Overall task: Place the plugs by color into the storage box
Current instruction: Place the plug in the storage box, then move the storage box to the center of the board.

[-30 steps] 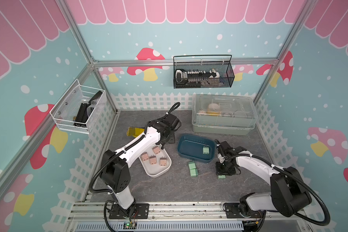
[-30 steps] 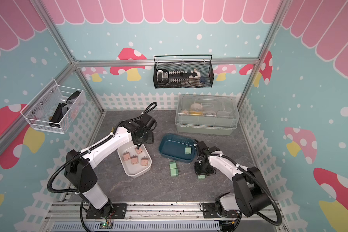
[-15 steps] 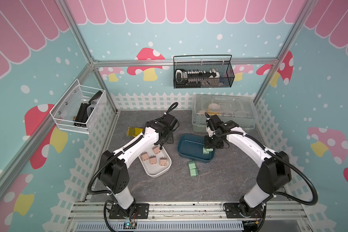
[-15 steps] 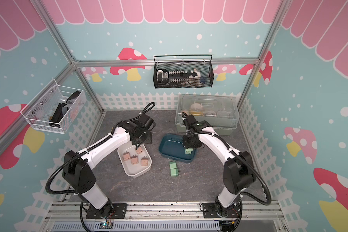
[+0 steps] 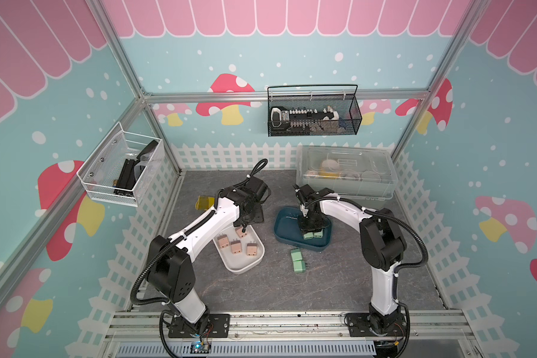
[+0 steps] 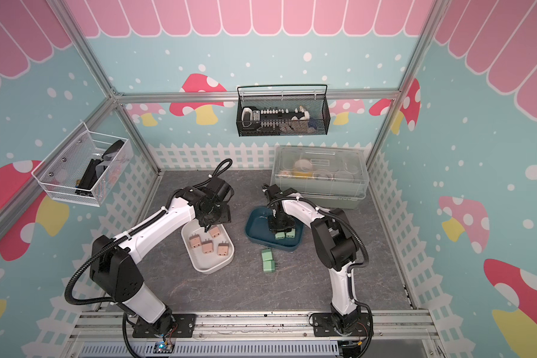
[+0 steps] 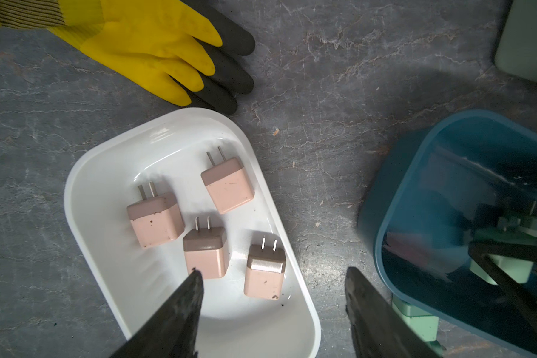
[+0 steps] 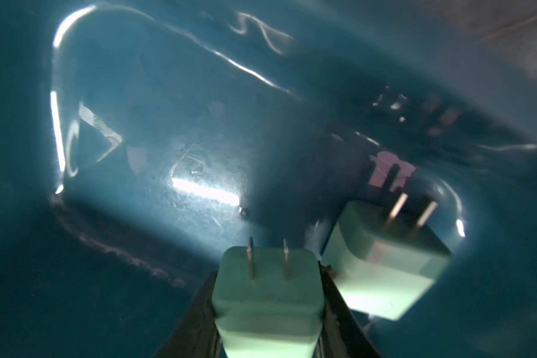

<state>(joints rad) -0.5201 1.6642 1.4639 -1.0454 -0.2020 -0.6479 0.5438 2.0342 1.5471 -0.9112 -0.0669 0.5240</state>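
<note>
Near the lower middle of both top views, on the grey table, two loose green plugs lie close together, outside of any tray and just in front of the teal tray. Left of them is the white tray, which contains four pink plugs; all lie on a side, apart from each other, mostly in the half of the tray that is farther from the camera. Above this far end hangs the left gripper; its jaws are spread apart and nothing is between them, as the left wrist view shows. Around the centre of the frame, the right gripper sits low inside the teal tray and is clenched on the held green plug, whose pronged side faces the wrist camera; if this plug touches the tray floor I cannot tell. Just beside it a resting green plug lies in the same tray. Farther, behind the left arm, a yellow glove lies on the table. At the back right stands a clear-lidded bin, and on the walls hang a black mesh basket and a white mesh basket
</note>
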